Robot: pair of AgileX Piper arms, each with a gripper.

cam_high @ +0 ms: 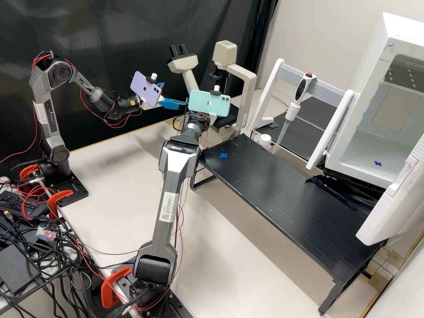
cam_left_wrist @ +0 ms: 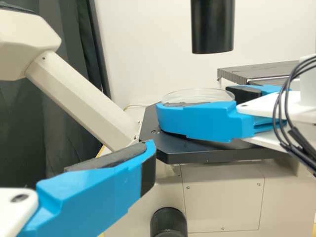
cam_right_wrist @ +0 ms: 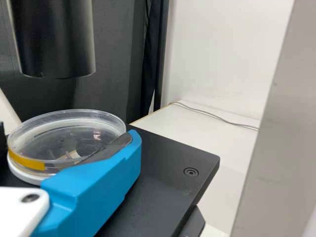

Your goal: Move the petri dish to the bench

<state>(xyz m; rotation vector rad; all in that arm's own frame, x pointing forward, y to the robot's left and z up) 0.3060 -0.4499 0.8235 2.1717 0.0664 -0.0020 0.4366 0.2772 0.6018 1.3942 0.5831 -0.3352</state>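
"What's at the left of the high view?"

"The left gripper (cam_high: 173, 94), fingers spread apart with nothing between them, beside the microscope (cam_high: 249, 88)."

"And the petri dish (cam_right_wrist: 69, 133)?"

"At the microscope, over its black stage (cam_right_wrist: 158, 170), under the dark cylinder (cam_right_wrist: 54, 39). I can't tell whether its base touches the stage."

"Is anything holding it?"

"The right gripper (cam_high: 213, 118). Its blue fingers (cam_left_wrist: 197, 121) are clamped on the dish's sides. So it's not on the bench."

"What comes next, going right?"

"The black bench (cam_high: 282, 185), with a blue cross (cam_high: 223, 155) near its left end. Beyond its far edge there's a white-capped bottle (cam_high: 265, 140), then a pipette (cam_high: 289, 112) hanging upright, its tip leaning slightly left."

"And last?"

"A white cabinet (cam_high: 393, 33), its door (cam_high: 397, 198) open and another blue cross (cam_high: 378, 163) on its floor."
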